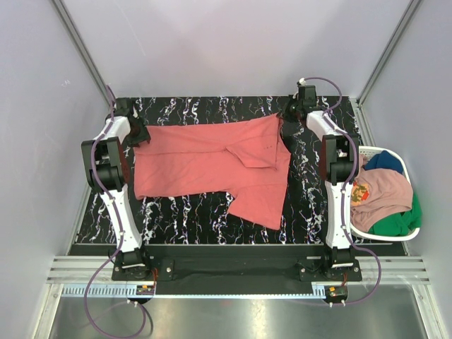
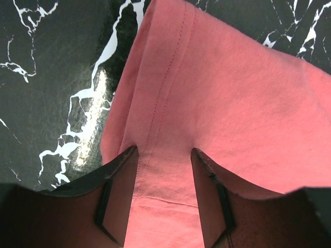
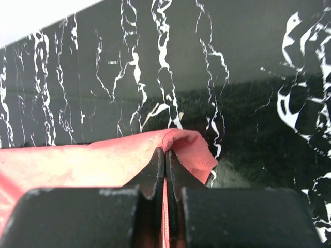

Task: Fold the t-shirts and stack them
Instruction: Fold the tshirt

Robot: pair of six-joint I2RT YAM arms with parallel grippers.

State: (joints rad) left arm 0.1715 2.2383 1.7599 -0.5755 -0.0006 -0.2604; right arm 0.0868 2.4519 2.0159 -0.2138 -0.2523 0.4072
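A coral-red t-shirt (image 1: pixel 212 159) lies spread across the black marbled table (image 1: pixel 183 212), one part folded over near its middle. My left gripper (image 1: pixel 139 133) is at the shirt's far left corner. In the left wrist view it (image 2: pixel 164 152) stands open, its fingers (image 2: pixel 121 170) pressed down on the cloth (image 2: pixel 217 88) either side of the hem. My right gripper (image 1: pixel 288 113) is at the far right corner. It (image 3: pixel 165 152) is shut on a pinched fold of the red cloth (image 3: pixel 103 160).
A white laundry basket (image 1: pixel 376 150) stands at the table's right edge beside the right arm. It holds a dusty pink t-shirt (image 1: pixel 381 187) with a print, a dark blue one (image 1: pixel 385 161) and a green one (image 1: pixel 399 222). Grey walls enclose the table.
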